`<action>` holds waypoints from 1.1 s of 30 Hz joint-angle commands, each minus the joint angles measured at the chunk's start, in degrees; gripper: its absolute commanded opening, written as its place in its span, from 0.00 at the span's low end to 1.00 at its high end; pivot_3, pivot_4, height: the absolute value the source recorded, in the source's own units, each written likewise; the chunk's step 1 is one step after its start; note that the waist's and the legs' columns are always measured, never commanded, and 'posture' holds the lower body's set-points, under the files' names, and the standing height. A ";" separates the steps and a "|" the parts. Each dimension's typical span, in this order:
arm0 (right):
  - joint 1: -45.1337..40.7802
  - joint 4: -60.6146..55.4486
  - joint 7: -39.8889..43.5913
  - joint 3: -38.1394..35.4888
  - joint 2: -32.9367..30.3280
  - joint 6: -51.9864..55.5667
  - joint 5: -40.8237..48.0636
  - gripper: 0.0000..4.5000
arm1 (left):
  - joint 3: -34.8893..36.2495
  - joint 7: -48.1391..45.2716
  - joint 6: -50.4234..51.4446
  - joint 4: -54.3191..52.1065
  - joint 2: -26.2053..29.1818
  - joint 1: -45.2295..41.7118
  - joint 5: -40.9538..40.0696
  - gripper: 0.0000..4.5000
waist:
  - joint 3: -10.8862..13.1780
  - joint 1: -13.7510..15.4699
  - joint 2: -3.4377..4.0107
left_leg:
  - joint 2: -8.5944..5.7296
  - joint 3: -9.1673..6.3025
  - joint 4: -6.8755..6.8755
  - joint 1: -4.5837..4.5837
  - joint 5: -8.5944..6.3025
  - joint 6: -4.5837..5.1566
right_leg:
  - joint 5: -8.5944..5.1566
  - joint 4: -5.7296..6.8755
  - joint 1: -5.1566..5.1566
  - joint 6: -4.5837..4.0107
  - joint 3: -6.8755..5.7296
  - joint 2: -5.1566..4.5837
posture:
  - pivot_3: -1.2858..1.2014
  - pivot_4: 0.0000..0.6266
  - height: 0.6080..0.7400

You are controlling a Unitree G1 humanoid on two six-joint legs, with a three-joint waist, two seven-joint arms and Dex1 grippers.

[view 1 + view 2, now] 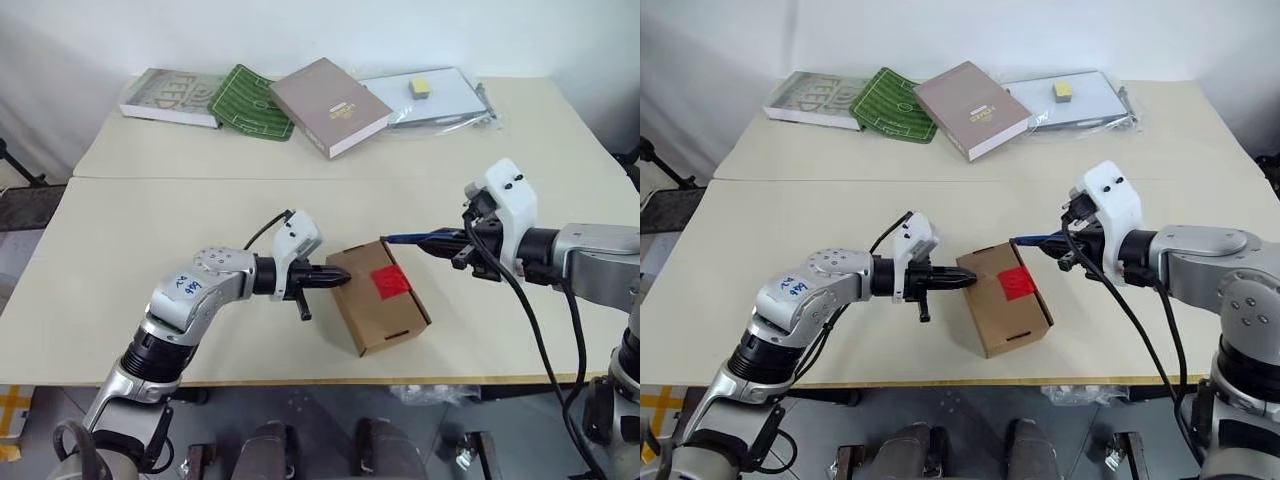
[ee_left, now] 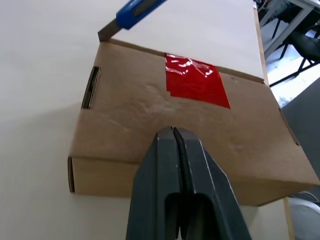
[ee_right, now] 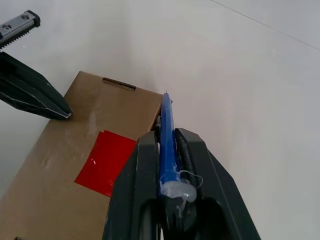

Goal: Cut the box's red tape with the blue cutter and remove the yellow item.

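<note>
The blue cutter [image 1: 412, 238] was gripped in the right gripper [image 1: 462, 246], tip at the box's [image 1: 380, 300] far right corner behind the red tape [image 1: 390, 281], while the closed left gripper [image 1: 335, 279] was pressed against the box's left end.

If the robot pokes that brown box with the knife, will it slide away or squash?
The box is thin cardboard with a dented top, so it probably gives a little under pressure. It looks light and lies flat on the smooth table, so it would likely slide rather than tip. The shut left gripper at its edge may steady it against the blue cutter.
</note>
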 commanded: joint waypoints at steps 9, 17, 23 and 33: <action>-2.44 0.79 -2.93 -1.27 -1.82 0.30 4.29 0.04 | -2.86 1.17 2.00 1.06 1.19 0.43 4.10 0.00 | 0.00 0.28 0.00 | 0.00 0.01 0.00 0.01 0.00 0.01 | 0.00 0.00 0.00 0.00 0.00 0.00 | 0.52 0.24 1.00; -1.30 2.22 -3.87 -3.38 -4.90 0.30 3.18 0.04 | -2.06 0.23 1.36 1.05 1.89 0.51 4.12 0.00 | -0.01 0.79 -0.02 | 0.00 0.02 0.04 0.01 0.02 0.04 | 0.01 0.02 0.02 0.01 0.02 -0.01 | 0.52 0.24 1.00; 1.19 2.18 -5.14 -0.71 -1.78 -0.28 0.41 0.04 | -2.22 -0.58 1.56 0.63 2.62 0.63 3.88 0.00 | -0.02 0.67 -0.02 | 0.02 0.05 0.04 0.07 0.04 0.05 | 0.02 0.05 0.02 0.01 0.07 0.00 | 0.52 0.24 1.00; 1.46 4.86 -3.97 10.29 2.31 -7.72 -6.68 0.04 | -1.57 -0.13 3.17 -0.45 2.43 -0.41 3.27 0.00 | -0.02 0.74 -0.02 | 0.01 0.06 0.04 0.07 0.04 0.05 | 0.02 0.06 0.01 0.01 0.08 0.01 | 0.52 0.24 1.00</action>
